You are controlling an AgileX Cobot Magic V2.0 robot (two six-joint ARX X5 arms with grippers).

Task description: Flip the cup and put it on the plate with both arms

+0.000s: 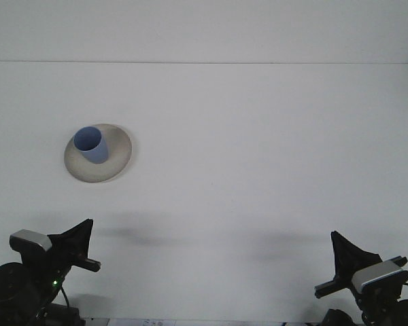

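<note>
1. Front view, plate: pale round dish on the white table, left of centre. This is the landmark for all entries below.
2. Front view, cup: blue, standing upright with its mouth up, on the plate's left half, touching the dish surface.
3. Front view, left gripper: dark pincer at the lower left corner, well below the plate and apart from it. Its fingers overlap into one dark wedge, so it is clenched. It holds nothing visible.
4. Front view, right gripper: dark pincer at the lower right corner, far right of and below the plate. Fingers again merge into one shape; it is clenched.
5. Front view, surroundings: bare tabletop lies between plate and both grippers. A green light glows on the left arm's wrist.
</note>
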